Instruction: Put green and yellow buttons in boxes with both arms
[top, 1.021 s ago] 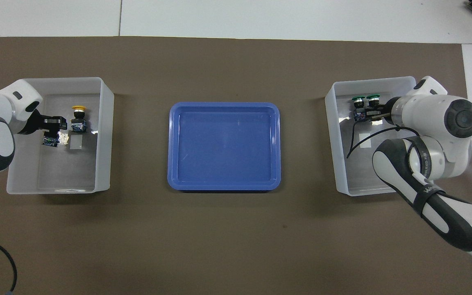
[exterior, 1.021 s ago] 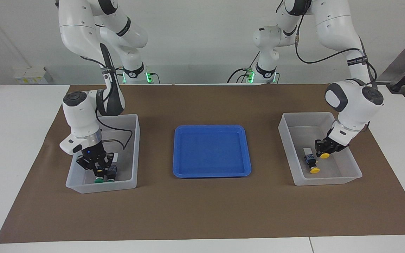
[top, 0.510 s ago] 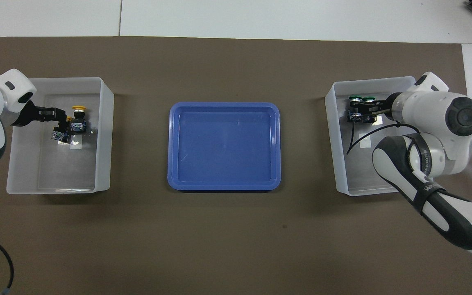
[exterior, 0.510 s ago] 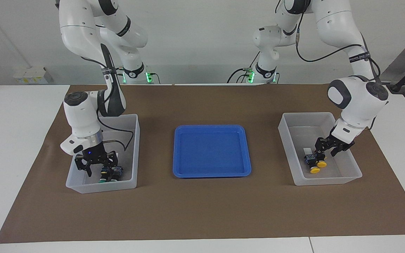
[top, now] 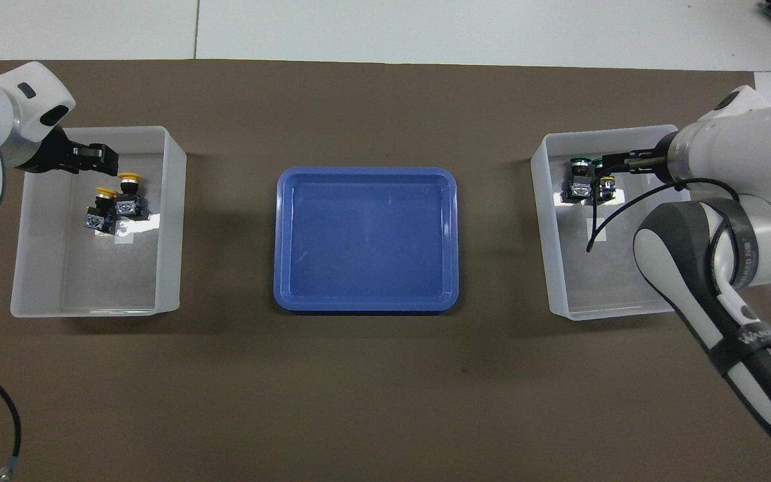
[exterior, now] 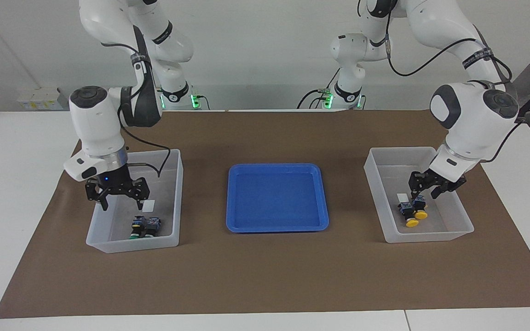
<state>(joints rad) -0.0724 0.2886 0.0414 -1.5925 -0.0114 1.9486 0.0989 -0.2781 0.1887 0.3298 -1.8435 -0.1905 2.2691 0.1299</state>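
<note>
Here both pairs of buttons already lie in the bins. The two yellow buttons rest side by side, touching, on the floor of the translucent box at the left arm's end of the table, close to its small white label, their yellow caps pointing away from the robots. The left gripper hangs over that box just above the pair, its fingers spread apart with nothing between them. At the right arm's end, the two green buttons lie together on the floor of the other box, in the part of it farther from the robots, caps likewise turned away from the robots; in the overhead view their green caps show beside the box wall. A white label lies on that floor, nearer to the robots than the green pair. The right gripper is raised over its box, over the stretch between the label and the wall at the table's end, fingers wide apart and holding nothing; a small blue light glows on its body. Between the two boxes, well apart from each, the shallow blue tray sits on the brown mat that covers the white table.
</note>
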